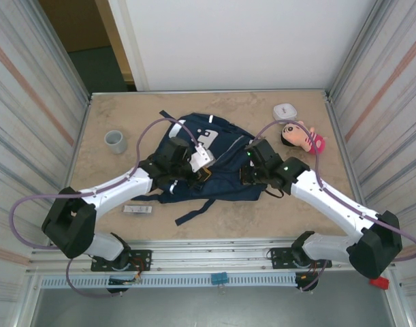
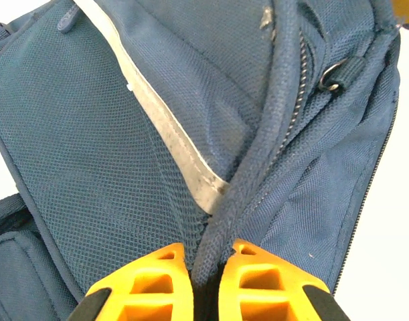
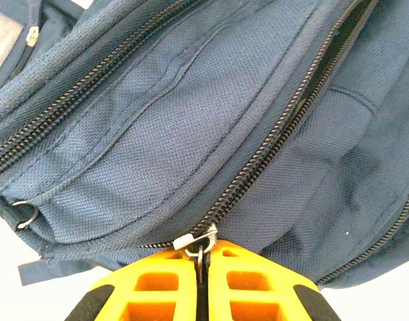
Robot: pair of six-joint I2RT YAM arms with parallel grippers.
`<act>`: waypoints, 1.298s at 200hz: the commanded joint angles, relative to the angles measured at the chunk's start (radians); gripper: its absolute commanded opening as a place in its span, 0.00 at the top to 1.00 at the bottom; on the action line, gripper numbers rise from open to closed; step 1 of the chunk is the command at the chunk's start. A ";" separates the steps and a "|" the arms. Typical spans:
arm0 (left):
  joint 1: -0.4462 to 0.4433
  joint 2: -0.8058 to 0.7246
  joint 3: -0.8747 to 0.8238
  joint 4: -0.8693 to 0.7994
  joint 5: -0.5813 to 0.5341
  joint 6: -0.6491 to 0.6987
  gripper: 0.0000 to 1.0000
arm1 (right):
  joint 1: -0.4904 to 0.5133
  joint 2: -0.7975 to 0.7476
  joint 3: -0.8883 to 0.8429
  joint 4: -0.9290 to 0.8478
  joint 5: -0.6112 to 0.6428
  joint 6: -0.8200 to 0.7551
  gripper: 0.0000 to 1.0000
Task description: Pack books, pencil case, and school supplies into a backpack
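The crumpled navy woven-fabric backpack is lying mid-counter, partly hidden under both arms, the left tool clamping its piped seam, the right tool clenching a small metal zipper pull.

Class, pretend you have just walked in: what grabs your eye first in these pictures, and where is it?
The big navy backpack lies mid-table, with both arms bent over it. The left tool is pinched shut on a fabric ridge of the bag, and the right tool is shut on a metal zipper pull. A pink-dressed doll lies beyond the bag, toward the far right.
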 commanded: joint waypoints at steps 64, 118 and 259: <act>0.017 -0.253 -0.102 -0.153 -0.296 -0.743 0.26 | -0.042 0.000 -0.043 0.007 -0.203 -0.069 1.00; 0.022 -0.339 -0.256 -0.176 -0.255 -1.009 0.26 | 0.016 0.014 -0.056 0.032 -0.208 -0.068 1.00; 0.312 0.088 -0.001 0.120 -0.067 -0.947 0.28 | 0.386 0.236 0.038 0.210 -0.090 0.078 1.00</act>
